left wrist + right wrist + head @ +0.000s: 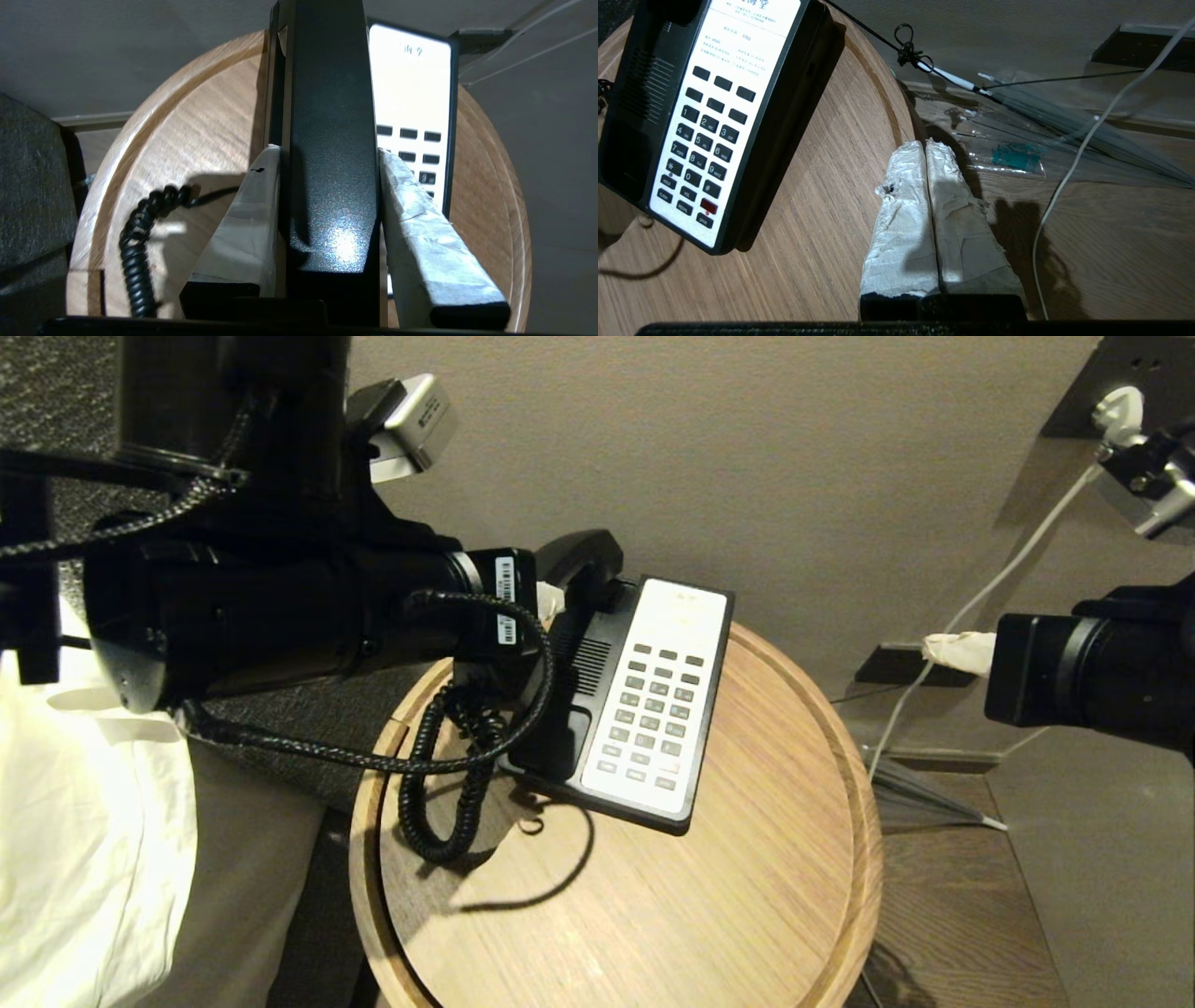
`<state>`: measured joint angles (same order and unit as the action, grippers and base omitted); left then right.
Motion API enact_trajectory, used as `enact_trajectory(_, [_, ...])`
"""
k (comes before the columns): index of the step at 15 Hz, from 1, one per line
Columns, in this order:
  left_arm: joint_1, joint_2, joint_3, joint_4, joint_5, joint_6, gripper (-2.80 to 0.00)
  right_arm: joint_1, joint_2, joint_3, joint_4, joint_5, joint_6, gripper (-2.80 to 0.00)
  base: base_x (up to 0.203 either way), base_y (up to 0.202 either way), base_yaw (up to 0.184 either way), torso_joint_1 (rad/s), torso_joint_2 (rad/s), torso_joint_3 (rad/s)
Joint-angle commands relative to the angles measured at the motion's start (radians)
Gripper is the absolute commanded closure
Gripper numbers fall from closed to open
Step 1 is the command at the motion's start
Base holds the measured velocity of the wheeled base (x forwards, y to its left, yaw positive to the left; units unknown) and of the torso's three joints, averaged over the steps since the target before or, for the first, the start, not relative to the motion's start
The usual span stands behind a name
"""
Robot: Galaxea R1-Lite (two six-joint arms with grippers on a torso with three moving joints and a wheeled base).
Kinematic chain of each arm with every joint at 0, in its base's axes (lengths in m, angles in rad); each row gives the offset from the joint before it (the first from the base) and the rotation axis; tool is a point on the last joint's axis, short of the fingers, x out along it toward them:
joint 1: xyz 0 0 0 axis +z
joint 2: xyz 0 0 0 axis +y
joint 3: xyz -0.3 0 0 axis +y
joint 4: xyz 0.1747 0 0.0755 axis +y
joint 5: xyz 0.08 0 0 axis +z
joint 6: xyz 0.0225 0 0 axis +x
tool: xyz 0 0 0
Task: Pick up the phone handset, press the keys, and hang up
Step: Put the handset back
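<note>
Over the phone's left side, the left gripper point(329, 186) clamps the handset point(331, 140); it should lift straight, sparing the cord point(138, 252), while the right gripper point(927, 210), pinched shut, stays clear of the keys point(703, 144).

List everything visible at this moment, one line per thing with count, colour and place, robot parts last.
phone handset: one, glossy black, lifted over the base's left side, clamped.
coiled cord: one, black, draped on table left of base.
phone base: one, black with white faceplate, on table.
keys: one grid, grey, one red, on faceplate.
round table: one, light wood.
wall cable: one, white, right of table.
left gripper: one, white-wrapped fingers, shut on handset.
right gripper: one, white-wrapped fingers, shut, at table's right edge.
</note>
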<state>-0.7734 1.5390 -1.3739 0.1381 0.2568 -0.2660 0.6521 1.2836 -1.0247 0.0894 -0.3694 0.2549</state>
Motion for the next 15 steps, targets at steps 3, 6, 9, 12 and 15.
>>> enact_trajectory(3, [-0.003, 0.027, 0.006, 0.002, 0.001, -0.001, 0.0, 0.0, -0.001, 0.0, 0.0, -0.002, 0.003, 0.0, 0.0, 0.0, 0.0, 0.0, 0.0, 0.0])
enact_trajectory(6, [-0.006, 0.029, 0.023, 0.006, 0.001, -0.001, 0.0, -0.006, 0.0, 0.001, 0.0, -0.002, 0.003, 0.0, 0.0, 0.0, 0.0, 0.0, 0.0, 0.0])
enact_trajectory(9, [-0.007, 0.03, 0.048, 0.005, 0.001, -0.001, 0.0, -0.012, 0.0, 0.002, 0.0, 0.0, 0.004, 0.0, 0.0, 0.0, 0.0, 0.0, 0.0, 0.0])
enact_trajectory(12, [-0.007, 0.045, 0.055, 0.003, 0.002, 0.001, 0.0, -0.012, -0.001, 0.006, 0.0, 0.0, 0.004, 0.0, 0.0, 0.0, 0.0, 0.0, 0.0, 0.0])
enact_trajectory(15, [-0.007, 0.064, 0.05, 0.002, 0.002, 0.013, 0.0, -0.014, -0.003, 0.011, 0.0, 0.0, 0.006, 0.0, 0.0, 0.0, 0.0, 0.0, 0.0, 0.0])
